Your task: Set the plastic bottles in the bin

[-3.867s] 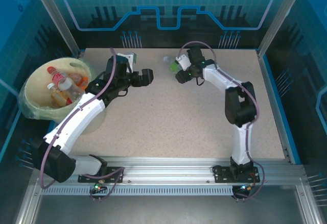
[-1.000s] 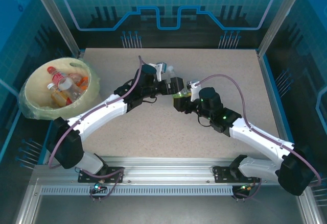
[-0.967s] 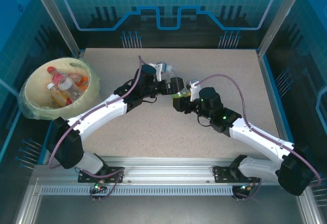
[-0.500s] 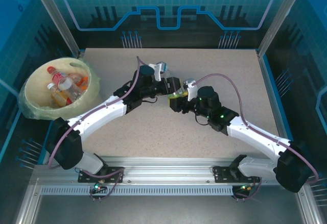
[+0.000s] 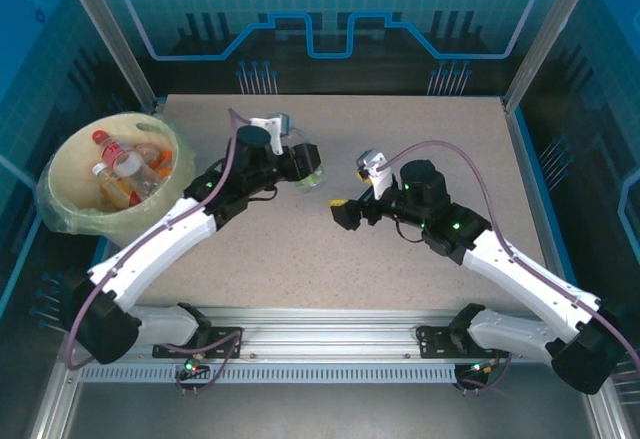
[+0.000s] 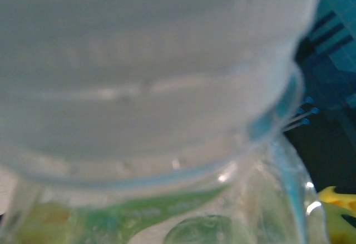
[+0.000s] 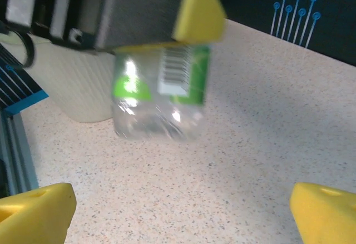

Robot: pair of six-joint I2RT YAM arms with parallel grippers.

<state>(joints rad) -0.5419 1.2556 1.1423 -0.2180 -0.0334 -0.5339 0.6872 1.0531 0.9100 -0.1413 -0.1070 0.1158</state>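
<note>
While the left gripper clamps it, bottle: clear, green label, held over the counter's middle.
Right gripper: jaws spread wide, nothing in them, just beside the bottle.
Bin: counter's left edge, other bottles inside.

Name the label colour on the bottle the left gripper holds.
Green, white barcode patch; the bottle shows best from right wrist.

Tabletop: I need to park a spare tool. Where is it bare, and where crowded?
Bare: the table at its far right, beyond the right arm; the near middle between both arms. Crowded: the centre, where the left gripper holds a bottle facing the open right gripper, and around the bin.
</note>
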